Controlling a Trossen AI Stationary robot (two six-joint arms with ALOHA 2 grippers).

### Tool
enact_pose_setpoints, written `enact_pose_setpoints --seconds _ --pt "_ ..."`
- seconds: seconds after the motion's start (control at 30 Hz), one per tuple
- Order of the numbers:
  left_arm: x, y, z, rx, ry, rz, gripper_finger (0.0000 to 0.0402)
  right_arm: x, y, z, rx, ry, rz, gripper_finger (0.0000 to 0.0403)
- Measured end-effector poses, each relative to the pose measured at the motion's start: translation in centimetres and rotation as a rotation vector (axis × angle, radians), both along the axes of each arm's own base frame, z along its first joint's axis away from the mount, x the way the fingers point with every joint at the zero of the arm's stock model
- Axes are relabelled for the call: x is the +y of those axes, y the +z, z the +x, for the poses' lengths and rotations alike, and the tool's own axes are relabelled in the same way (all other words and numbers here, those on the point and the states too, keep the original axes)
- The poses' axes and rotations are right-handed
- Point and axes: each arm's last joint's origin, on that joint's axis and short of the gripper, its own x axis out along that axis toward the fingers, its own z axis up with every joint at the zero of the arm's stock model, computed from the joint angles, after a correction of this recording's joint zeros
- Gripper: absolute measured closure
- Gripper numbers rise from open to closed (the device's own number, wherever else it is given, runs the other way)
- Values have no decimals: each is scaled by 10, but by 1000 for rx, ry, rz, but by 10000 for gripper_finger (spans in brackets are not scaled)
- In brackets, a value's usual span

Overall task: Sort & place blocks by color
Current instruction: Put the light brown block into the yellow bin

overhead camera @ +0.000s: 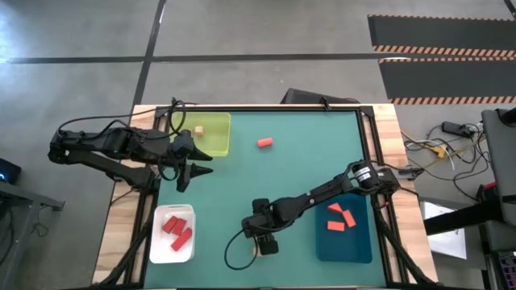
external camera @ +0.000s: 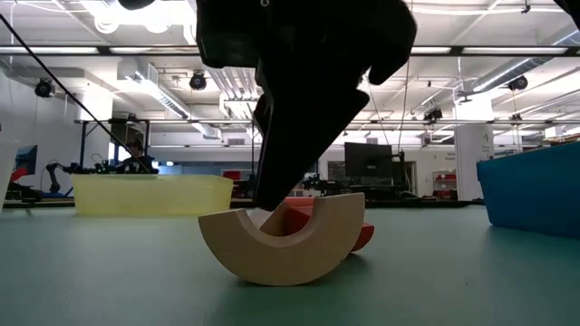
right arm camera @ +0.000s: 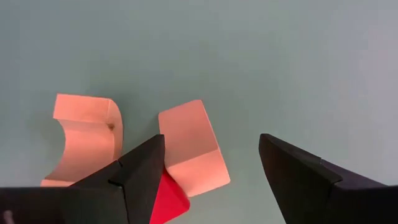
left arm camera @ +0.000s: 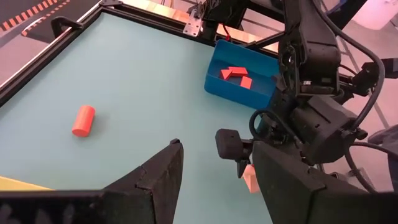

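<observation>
Presently catalogued on the green table (overhead camera: 306,173): a yellow-green tray (overhead camera: 211,134) at the far left corner holding one tan cube (overhead camera: 198,130); a white tray (overhead camera: 172,234) at the near left corner holding deep red blocks (overhead camera: 177,229); a blue tray (overhead camera: 345,227) at the near right holding orange blocks (overhead camera: 339,218); one orange cylinder (overhead camera: 264,142) lying loose toward the far edge, just right of the yellow-green tray. Near the middle of the near edge sits a small unsorted cluster: a tan arch (external camera: 283,244) resting on its curved back, a tan block (right arm camera: 191,148) beside it, and a red piece (right arm camera: 166,200) tucked close against them. The right gripper (right arm camera: 211,171) hangs low over this cluster, jaws spread wide and empty, one finger over the red piece. The left gripper (overhead camera: 190,168) waits near the yellow-green tray, jaws parted, holding nothing. Step in hand appears to be choosing a piece from the cluster. Next move likely calls for settling the fingers around one block only, without nudging its close neighbours, then carrying it to the tray of matching colour.
</observation>
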Motion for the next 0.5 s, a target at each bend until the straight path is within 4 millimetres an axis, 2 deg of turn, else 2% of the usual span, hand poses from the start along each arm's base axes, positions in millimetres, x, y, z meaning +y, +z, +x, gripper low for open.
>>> enact_pose_setpoints --seconds 0.33,0.5 --pt "0 0 0 0 -8 16 224 -3 -4 0 11 33 32 152" --pt "0 0 0 0 -10 20 224 -6 -6 0 22 -42 13 167"
